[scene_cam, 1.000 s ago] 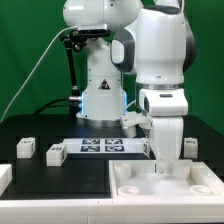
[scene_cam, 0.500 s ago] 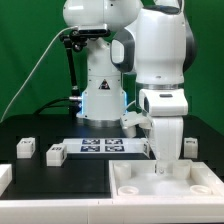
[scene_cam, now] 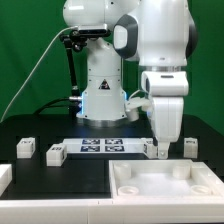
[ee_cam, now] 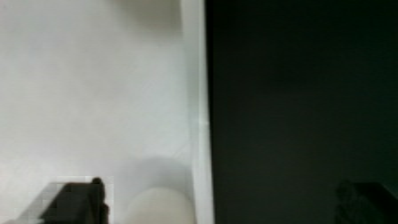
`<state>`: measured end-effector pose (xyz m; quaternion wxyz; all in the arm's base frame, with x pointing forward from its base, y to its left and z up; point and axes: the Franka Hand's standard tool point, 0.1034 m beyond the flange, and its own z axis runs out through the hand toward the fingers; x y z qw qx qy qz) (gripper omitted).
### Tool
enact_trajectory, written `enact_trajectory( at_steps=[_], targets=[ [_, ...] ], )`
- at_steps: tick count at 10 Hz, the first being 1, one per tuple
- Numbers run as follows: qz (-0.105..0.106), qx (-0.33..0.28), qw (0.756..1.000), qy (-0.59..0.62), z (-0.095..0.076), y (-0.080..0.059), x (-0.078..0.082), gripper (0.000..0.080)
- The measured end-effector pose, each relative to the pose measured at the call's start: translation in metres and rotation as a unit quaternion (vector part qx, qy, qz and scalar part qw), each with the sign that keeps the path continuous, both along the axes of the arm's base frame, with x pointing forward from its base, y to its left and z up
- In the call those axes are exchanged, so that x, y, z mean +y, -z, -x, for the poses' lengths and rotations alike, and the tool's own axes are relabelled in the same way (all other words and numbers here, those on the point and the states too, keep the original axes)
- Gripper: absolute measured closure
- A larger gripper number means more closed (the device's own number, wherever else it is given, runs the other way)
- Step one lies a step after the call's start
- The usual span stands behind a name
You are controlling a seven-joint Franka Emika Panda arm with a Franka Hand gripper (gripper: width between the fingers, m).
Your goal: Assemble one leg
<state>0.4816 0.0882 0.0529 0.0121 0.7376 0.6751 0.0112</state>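
Observation:
My gripper point(scene_cam: 163, 153) hangs just above the far edge of the large white square piece point(scene_cam: 135, 182), near one of its raised corner sockets. In the wrist view the gripper point(ee_cam: 217, 203) is open. Its dark fingertips point(ee_cam: 71, 202) stand wide apart with nothing between them but the white piece point(ee_cam: 98, 90) and a rounded bump point(ee_cam: 185, 205). Two legs, small white blocks with marker tags, lie at the exterior view's left point(scene_cam: 25, 147) point(scene_cam: 55, 153). A third leg point(scene_cam: 188, 146) lies just to the right of the gripper.
The marker board point(scene_cam: 103, 146) lies on the black table behind the square piece, in front of the arm's base point(scene_cam: 100, 100). A white part shows at the left front edge point(scene_cam: 4, 178). A white cable runs down at the left.
The gripper has risen from the far corner of the large square piece. The parts on the table have not moved.

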Motion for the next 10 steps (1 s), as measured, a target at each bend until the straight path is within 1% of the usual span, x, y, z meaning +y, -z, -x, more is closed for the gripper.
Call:
enact_trajectory(
  at_steps=[1,2,4,5,6,7,8,9,10],
  targets=[
    [0.001,-0.007,1.000,0.013,0.004,-0.011,0.003,0.0151],
    [0.002,-0.014,1.000,0.020,0.004,-0.020,0.006,0.0151],
    [0.001,-0.013,1.000,0.026,0.004,-0.018,0.006,0.0151],
    [-0.002,-0.013,0.998,0.062,0.004,-0.018,0.007,0.0151],
    [-0.008,-0.015,0.992,0.126,0.006,-0.017,0.009,0.0151],
    [-0.016,-0.016,0.981,0.191,0.018,-0.011,0.012,0.0151],
    [-0.020,-0.009,0.960,0.280,0.029,-0.009,0.016,0.0151],
    [-0.032,-0.012,0.936,0.349,0.034,-0.009,0.023,0.0151],
    [-0.040,-0.011,0.917,0.396,0.038,-0.007,0.025,0.0151]
  ],
)
